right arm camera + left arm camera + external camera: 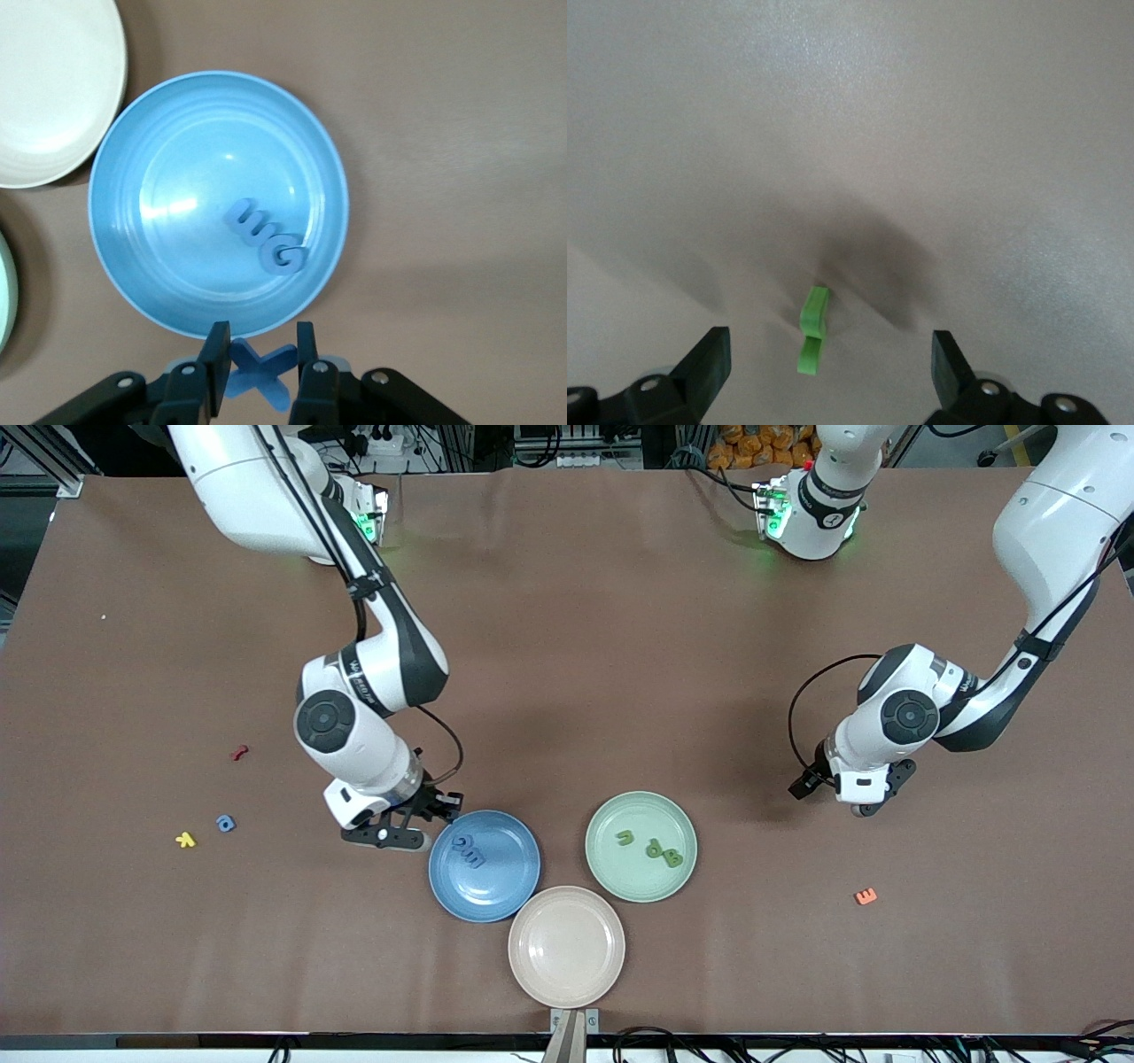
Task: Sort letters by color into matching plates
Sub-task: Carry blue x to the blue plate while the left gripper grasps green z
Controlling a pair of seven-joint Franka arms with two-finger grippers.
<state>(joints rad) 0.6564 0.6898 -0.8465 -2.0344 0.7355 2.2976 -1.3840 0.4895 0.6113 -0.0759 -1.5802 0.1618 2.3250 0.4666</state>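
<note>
My right gripper is shut on a blue X-shaped letter just outside the rim of the blue plate. In the front view it hangs at the plate's edge toward the right arm's end. Two blue letters lie in that plate. My left gripper is open low over the table, with a small green letter on the cloth between its fingers, untouched. The green plate holds three green letters. The beige-pink plate has nothing in it.
Loose letters lie on the brown cloth: a red one, a blue one and a yellow one toward the right arm's end, and an orange one toward the left arm's end. The three plates stand close together.
</note>
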